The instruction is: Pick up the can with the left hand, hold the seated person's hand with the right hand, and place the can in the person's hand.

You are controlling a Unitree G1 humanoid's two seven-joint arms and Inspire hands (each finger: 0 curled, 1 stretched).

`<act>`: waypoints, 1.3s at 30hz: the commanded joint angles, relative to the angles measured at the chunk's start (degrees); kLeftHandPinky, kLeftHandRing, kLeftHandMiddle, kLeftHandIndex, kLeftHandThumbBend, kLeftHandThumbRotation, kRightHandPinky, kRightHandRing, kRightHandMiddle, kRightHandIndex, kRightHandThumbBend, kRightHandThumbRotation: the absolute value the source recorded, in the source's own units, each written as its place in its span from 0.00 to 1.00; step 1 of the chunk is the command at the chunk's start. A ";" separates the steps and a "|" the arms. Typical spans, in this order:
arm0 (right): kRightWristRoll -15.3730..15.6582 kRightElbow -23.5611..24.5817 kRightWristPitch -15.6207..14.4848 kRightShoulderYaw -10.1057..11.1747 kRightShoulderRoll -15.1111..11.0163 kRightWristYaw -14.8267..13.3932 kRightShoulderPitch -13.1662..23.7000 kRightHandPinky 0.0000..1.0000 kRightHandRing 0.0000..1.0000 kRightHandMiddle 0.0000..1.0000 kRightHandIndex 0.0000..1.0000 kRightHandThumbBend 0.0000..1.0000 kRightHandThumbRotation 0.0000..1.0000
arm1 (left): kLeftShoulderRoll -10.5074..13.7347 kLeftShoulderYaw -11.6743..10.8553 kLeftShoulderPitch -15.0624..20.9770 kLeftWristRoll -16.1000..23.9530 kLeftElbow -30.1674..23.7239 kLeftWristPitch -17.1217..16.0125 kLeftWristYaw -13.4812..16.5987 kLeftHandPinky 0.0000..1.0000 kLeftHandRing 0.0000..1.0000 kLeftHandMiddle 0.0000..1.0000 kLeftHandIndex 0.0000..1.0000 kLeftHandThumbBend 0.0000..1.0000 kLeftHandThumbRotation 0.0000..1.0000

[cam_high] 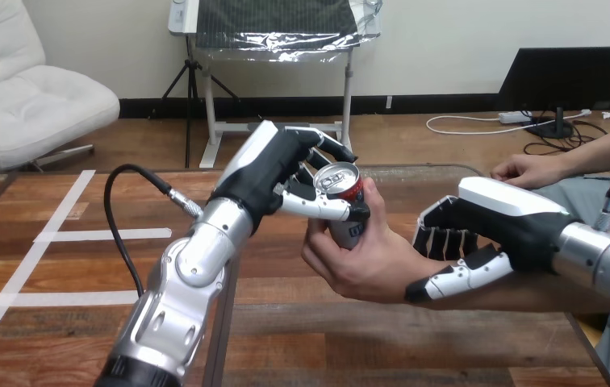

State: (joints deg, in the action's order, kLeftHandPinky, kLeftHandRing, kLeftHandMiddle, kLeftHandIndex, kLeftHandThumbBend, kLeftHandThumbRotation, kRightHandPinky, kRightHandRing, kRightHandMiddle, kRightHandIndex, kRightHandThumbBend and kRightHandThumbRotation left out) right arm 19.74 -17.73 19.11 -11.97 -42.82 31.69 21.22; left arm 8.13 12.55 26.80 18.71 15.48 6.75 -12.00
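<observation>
**Can meets palm: the handover is on**

The can (340, 184) is up off the desk (415, 347), upright with its top showing, and two grips are on it at once. The left hand (273, 173) has its fingers (330, 151) curled behind the can and its thumb laid across the front, a firm hold. Just below those fingers, the person's hand (362, 262) comes up from underneath, its own fingers wrapped round the can's lower half. Off to the right of all that, the right hand (495, 214) is closed on the person's wrist, thumb across the near side and fingers (445, 242) hooked down the far side, steadying the arm.

By my reading this is the release step, close to the end of the task. To do it well, hold the right hand steady so the wrist cannot sag. Let the left fingers ease apart slowly, thumb first. Draw away up and to the left only once the can sits settled in the person's grip. A quick snatch could tip it or drag it out of the palm.
</observation>
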 commanded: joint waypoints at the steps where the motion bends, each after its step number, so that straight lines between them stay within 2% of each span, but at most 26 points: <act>1: -1.50 1.15 0.88 0.35 -0.09 1.67 0.35 0.44 0.55 0.60 0.65 0.97 0.71 | -0.98 2.28 0.07 0.22 -4.56 -0.37 -0.69 0.63 0.73 0.77 0.78 0.71 0.58; 6: -2.06 1.25 1.00 0.85 -0.43 2.84 -0.04 0.48 0.59 0.64 0.68 0.99 0.76 | -0.84 1.93 -1.12 0.66 -7.20 0.46 -0.11 0.65 0.75 0.79 0.79 0.71 0.66; 10: -2.28 1.96 0.48 1.39 -0.72 3.48 -0.79 0.55 0.68 0.71 0.72 1.00 0.82 | -0.70 1.61 -2.24 0.53 -10.04 1.34 0.10 0.62 0.75 0.80 0.80 0.71 0.70; 19: -4.91 3.27 -0.29 2.77 -0.74 4.86 -2.82 0.63 0.79 0.80 0.79 1.00 0.87 | -1.19 -0.05 -5.75 -0.74 -17.39 2.22 1.12 0.58 0.72 0.78 0.77 0.68 0.68; 35: -8.23 6.67 -0.60 4.94 -0.45 5.20 -6.94 0.68 0.83 0.85 0.85 1.00 0.91 | -1.76 -1.69 -12.66 -1.80 -28.73 4.66 1.39 0.60 0.74 0.78 0.75 0.66 0.69; 39: -8.65 7.42 0.27 5.80 -0.16 4.23 -8.34 0.69 0.84 0.87 0.87 1.00 0.93 | -1.56 -1.84 -14.49 -2.01 -31.85 5.79 1.09 0.63 0.76 0.78 0.75 0.62 0.68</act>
State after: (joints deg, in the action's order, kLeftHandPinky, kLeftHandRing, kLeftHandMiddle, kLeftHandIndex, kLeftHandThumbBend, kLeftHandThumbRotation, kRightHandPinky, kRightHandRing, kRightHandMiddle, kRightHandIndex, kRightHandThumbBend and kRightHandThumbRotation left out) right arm 12.22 -11.60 19.25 -7.32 -43.20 36.51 15.10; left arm 6.64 11.98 12.93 17.45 -10.63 11.65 -11.50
